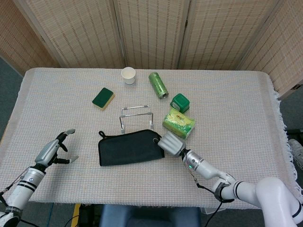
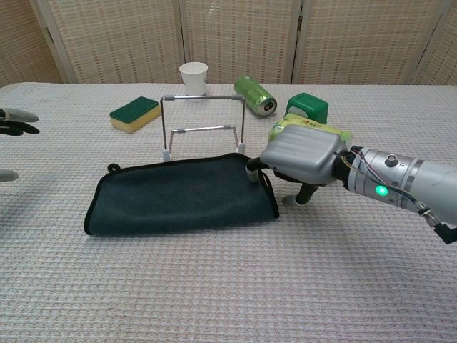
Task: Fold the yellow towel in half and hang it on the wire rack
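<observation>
A dark towel (image 1: 128, 147) (image 2: 182, 196) lies flat and folded on the tablecloth, just in front of the small wire rack (image 1: 136, 112) (image 2: 203, 114); I see no yellow on it. My right hand (image 1: 171, 143) (image 2: 301, 158) hangs back-up over the towel's right end. One fingertip (image 2: 252, 171) touches the towel's far right corner and the thumb tip (image 2: 293, 201) rests on the cloth beside the towel, with nothing held between them. My left hand (image 1: 54, 150) (image 2: 14, 121) hovers far to the left with its fingers spread and holds nothing.
Behind the rack stand a white paper cup (image 1: 128, 75), a lying green can (image 1: 158, 84) and a green-yellow sponge (image 1: 102, 98). A green box (image 1: 180, 102) and a green packet (image 1: 179, 122) sit right behind my right hand. The table's front edge is near both forearms.
</observation>
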Tool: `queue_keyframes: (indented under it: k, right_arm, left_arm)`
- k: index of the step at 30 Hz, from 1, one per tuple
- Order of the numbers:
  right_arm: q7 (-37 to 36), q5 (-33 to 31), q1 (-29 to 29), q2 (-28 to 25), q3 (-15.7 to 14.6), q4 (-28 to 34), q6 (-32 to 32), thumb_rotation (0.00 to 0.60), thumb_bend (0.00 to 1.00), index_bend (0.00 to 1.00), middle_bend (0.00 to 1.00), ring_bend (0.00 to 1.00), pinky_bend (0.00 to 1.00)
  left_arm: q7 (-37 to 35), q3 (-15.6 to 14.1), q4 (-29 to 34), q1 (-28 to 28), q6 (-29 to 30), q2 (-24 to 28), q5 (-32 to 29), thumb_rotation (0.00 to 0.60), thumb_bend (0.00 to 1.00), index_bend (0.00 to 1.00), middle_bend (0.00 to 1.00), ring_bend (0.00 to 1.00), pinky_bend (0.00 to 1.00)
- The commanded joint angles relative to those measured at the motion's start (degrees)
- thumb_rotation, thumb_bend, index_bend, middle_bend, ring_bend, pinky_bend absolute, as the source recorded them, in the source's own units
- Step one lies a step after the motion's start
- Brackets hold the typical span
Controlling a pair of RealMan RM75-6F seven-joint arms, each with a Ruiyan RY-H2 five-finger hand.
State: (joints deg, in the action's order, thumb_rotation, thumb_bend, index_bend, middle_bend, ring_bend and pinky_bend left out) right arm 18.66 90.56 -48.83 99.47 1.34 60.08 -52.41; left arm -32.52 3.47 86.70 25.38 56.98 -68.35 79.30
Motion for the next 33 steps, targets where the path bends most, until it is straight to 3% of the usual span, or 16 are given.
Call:
queue_keyframes:
  k: [1,12,27,30,33]
  right_arm:
    - [-0.15,0.27,-0.16,0.59,-0.06,-0.65,-0.11,0.6,0.26,0.33,0.89,1.0,1.0]
    - [-0.9,1.72,-0.24,3.53,-0.55,-4.23,-1.66,0.6,0.27,0.36,0.89,1.0,1.0]
    - [-3.08,3.37,-0.08,5.93,-0.78,-7.51,-4.6,0.6,0.37,0.44,0.89,1.0,1.0]
    - [-3.97,3.63,-0.06,6.1,-0.37,-7.72,-5.89,0.6,0.42,0.48,0.89,1.0,1.0]
    - [-5.57,4.11,0.01,6.49,0.49,-8.03,-8.55,0.6,0.46,0.61,0.91,1.0,1.0]
  left_arm:
    - [-0.11,0.05,-0.08,-0.03,0.03,-0.05,0.0,0.6,0.28,0.02,0.13,0.07,0.47]
    - [-0.81,-0.11,-0.37,-0.24,-0.28,0.28,0.22,0.6,0.28,0.02,0.13,0.07,0.47]
    - [-2.06,-0.1,-0.62,-0.71,0.13,0.72,0.61,0.6,0.28,0.02,0.13,0.07,0.47]
    - [-2.25,-0.03,-0.66,-0.77,0.27,0.73,0.65,0.6,0.28,0.02,0.13,0.07,0.47]
    - [-2.35,0.1,-0.61,-0.84,0.51,0.85,0.67,0.6,0.28,0.02,0.13,0.07,0.47]
